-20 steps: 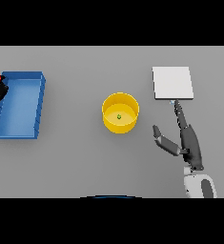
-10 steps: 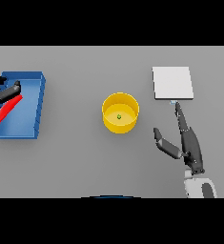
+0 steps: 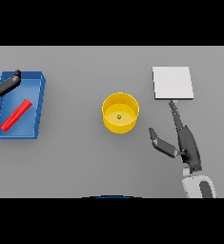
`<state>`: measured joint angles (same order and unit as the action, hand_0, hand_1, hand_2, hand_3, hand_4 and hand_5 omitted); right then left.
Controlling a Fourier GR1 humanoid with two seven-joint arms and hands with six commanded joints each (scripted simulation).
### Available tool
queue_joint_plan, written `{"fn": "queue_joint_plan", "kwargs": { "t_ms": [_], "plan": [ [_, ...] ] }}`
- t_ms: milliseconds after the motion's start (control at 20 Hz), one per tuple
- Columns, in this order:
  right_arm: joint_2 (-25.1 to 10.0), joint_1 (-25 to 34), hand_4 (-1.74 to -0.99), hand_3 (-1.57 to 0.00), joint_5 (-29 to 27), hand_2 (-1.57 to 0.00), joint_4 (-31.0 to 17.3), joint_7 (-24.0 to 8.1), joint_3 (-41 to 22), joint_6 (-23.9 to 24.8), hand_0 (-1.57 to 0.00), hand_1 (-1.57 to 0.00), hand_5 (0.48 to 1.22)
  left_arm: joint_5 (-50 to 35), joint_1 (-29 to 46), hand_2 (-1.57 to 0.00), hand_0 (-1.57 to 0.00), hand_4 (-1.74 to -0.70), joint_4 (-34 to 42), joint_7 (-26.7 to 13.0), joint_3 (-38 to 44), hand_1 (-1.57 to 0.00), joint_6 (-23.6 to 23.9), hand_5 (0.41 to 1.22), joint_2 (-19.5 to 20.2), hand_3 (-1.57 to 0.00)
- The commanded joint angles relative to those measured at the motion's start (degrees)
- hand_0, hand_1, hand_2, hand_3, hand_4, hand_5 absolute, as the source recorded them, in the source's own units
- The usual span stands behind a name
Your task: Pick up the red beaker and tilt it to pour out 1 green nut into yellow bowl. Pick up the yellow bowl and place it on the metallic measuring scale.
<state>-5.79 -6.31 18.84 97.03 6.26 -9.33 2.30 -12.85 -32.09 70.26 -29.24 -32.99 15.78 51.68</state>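
Observation:
The red beaker (image 3: 16,115) lies on its side inside the blue tray (image 3: 37,110) at the left. My left hand (image 3: 4,85) hovers at the tray's far left corner, fingers relaxed and open, holding nothing. The yellow bowl (image 3: 120,112) stands at the table's middle with one green nut (image 3: 118,116) in it. The metallic measuring scale (image 3: 173,83), a flat pale square, lies at the right rear. My right hand (image 3: 186,143) is open, fingers straight, to the right of the bowl and just in front of the scale, touching neither.
The blue tray is a walled bin at the table's left edge. The grey table surface (image 3: 85,157) spreads between the tray, bowl and scale.
The left hand has let go of the red beaker, which now lies flat in the tray, and has drawn back to the upper left. The right hand has barely moved.

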Motion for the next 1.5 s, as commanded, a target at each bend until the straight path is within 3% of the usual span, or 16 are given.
{"fn": "queue_joint_plan", "kwargs": {
  "t_ms": [0, 200, 400, 600, 1150, 1450],
  "plan": [
    [-0.77, 1.12, -1.162, 0.0, 0.01, 0.0, -0.42, 0.49, -0.44, -1.29, 0.0, 0.0, 0.694, -0.31, 0.3, -0.03, -0.03, -0.78, -0.1, 0.47, 0.31, -0.03, -0.04, 0.679, 0.22, -0.02],
    [-6.15, 7.18, -1.234, 0.0, 3.34, 0.0, -1.19, -0.58, -2.67, -6.46, 0.0, 0.0, 0.707, -0.1, 0.8, -0.01, -0.01, -0.79, 1.25, -0.44, -0.68, -0.01, 0.85, 0.704, -0.82, -0.01],
    [-10.56, 14.58, -1.282, 0.0, 11.96, 0.0, -3.59, -4.98, -7.31, -9.6, 0.0, 0.0, 0.677, -0.09, 0.89, 0.0, 0.0, -0.79, 1.21, -0.53, -0.71, 0.0, 0.97, 0.709, -0.64, 0.0],
    [-15.68, 21.92, -1.276, 0.0, 19.14, 0.0, -7.06, -2.33, -12.52, -14.05, 0.0, 0.0, 0.666, -0.33, 0.03, 0.0, 0.0, -0.79, 0.13, -0.43, -0.69, 0.0, -0.02, 0.716, -0.96, 0.0],
    [-15.87, 35.8, -1.255, 0.0, 22.94, 0.0, -17.65, 2.16, -20.38, -23.98, 0.0, 0.0, 0.686, -0.32, -0.39, 0.0, 0.0, -0.79, -0.27, -0.04, -0.71, 0.0, -0.54, 0.717, -0.7, 0.0],
    [-13.47, 39.4, -1.26, 0.0, 24.2, 0.0, -24.07, 2.78, -23.55, -26.61, 0.0, 0.0, 0.679, -0.3, -0.33, 0.0, 0.0, -0.8, -0.27, 0.43, -0.8, 0.0, -0.65, 0.733, -0.75, 0.0]
  ]
}}
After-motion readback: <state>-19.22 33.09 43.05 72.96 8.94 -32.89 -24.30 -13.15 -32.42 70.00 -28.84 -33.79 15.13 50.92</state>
